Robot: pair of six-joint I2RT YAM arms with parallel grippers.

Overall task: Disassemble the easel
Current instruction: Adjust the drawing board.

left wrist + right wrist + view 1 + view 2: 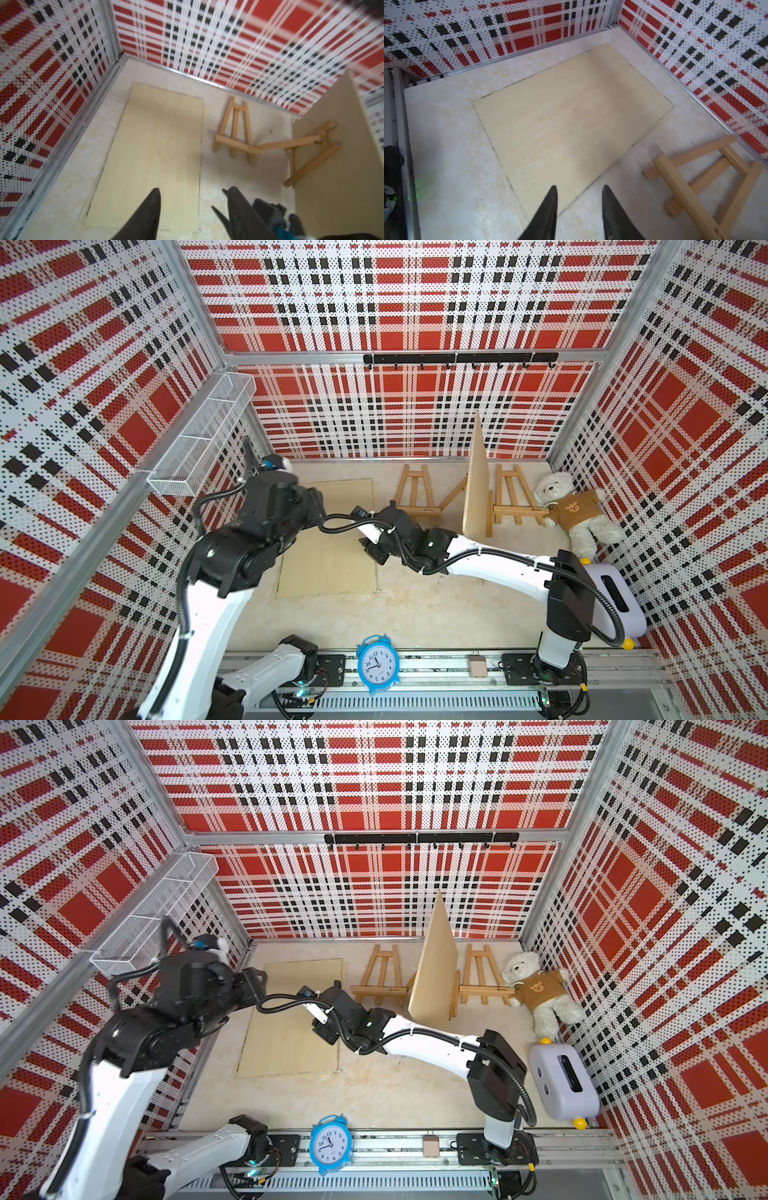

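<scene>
**3 easels at back; both claws spread & empty over the flat boards**

Far L wall: 1 wire basket [199, 435], fixed up off the table [415, 614]. The L claw [191, 190] hangs over the flat boards [328, 568], fingers apart, nothing btwn them. That stack is 2 boards lying L of centre, the lower one peeking out along an edge. The R claw [580, 186] hangs over the stack's R edge, fingers apart w/ a clear gap, gripping nothing.

Front rail, centre: 1 blue alarm clock [376, 664], w/ 1 small tan block [478, 667] to its R. Back wall: 1 black hook rail [457, 358].

Easels: 3, all at the back, R of the stack.
- The flat easel [415, 493] lies nearest the stack.
- The tipped easel [491, 514] is on its side, one leg reaching the flat easel's ledge. The upright board [476, 489] stands against it, making 3 boards in all.
- The far easel [513, 497] lies flat R of that board.

In both top views the R forearm crosses in front of the upright board's near bottom corner & hides it.

R side: 1 teddy bear [577, 510] in a brown shirt, just beside the far easel. Nearer, by the R wall, 1 pale purple box [615, 593] w/ yellow feet.
</scene>
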